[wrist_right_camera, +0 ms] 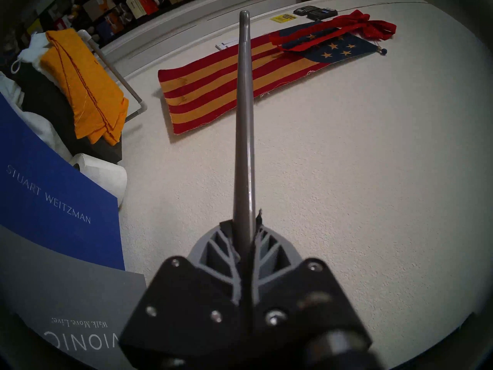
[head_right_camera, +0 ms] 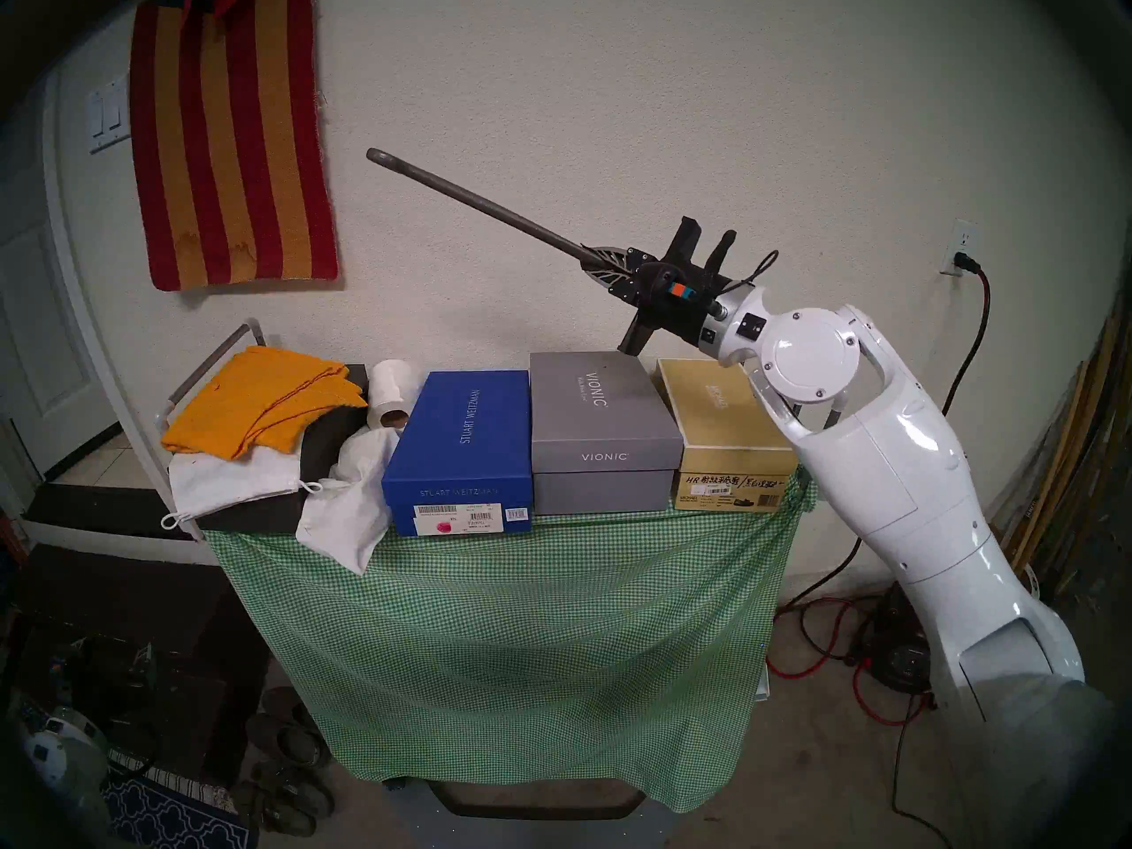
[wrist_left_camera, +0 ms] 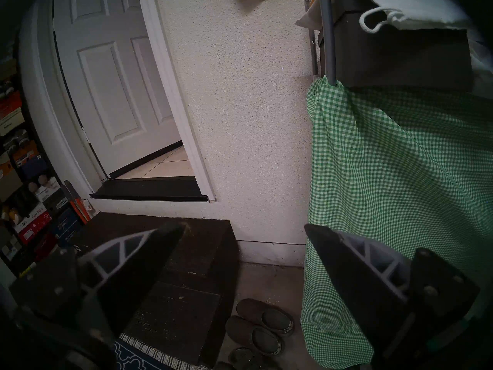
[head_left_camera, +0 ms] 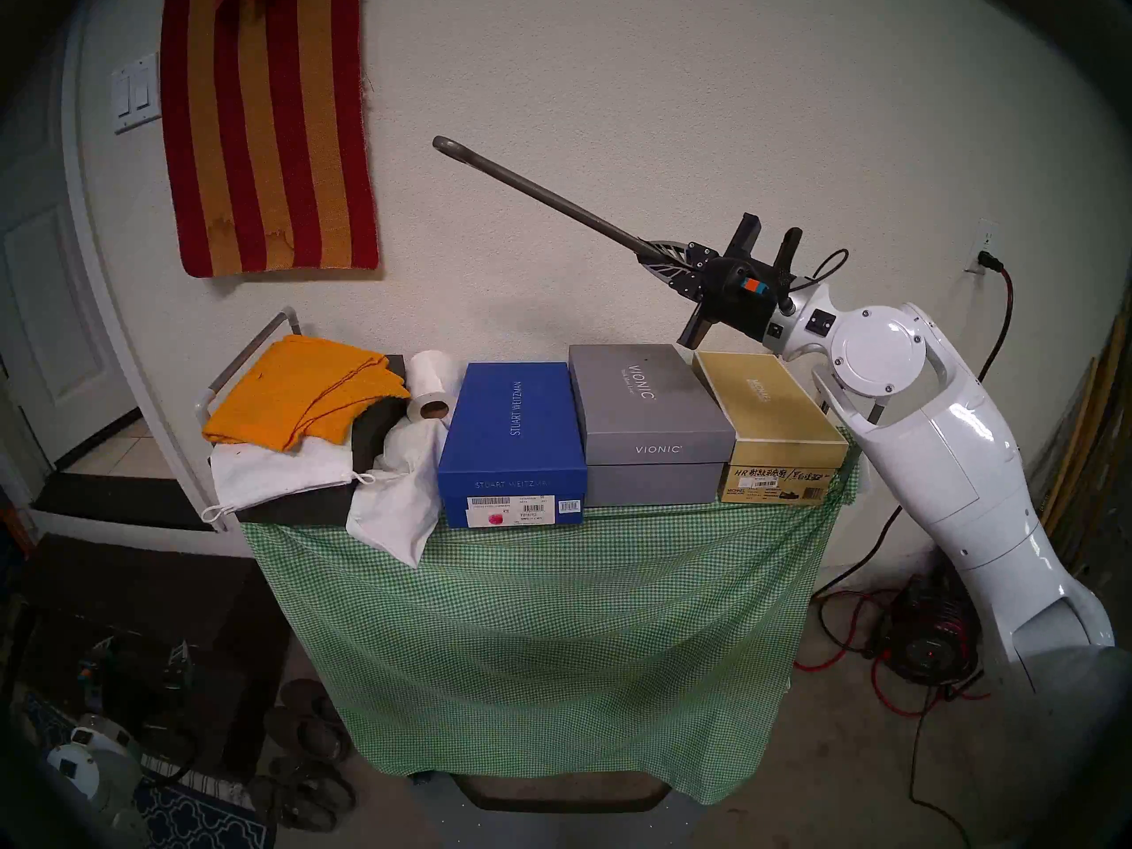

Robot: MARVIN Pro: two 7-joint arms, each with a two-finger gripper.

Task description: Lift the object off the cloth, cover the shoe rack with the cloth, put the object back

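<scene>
The right hand (wrist_right_camera: 245, 228) is clamped on the shoehorn (head_left_camera: 539, 195), held in the air above the boxes, ring end up toward the striped rug (head_left_camera: 269, 125). On the rack (head_left_camera: 245, 364), over the hanging gingham cloth (head_left_camera: 551, 615), stand a blue "STUART WEITZMAN" box (head_left_camera: 511, 443), a grey "VIONIC" box (head_left_camera: 649, 425), lid reading "Walk. Move. Live.", and a tan box (head_left_camera: 772, 422), perhaps "MICHAEL". All are shut. The left wrist view shows the left hand (wrist_left_camera: 244, 234), fingers apart, beside the cloth.
</scene>
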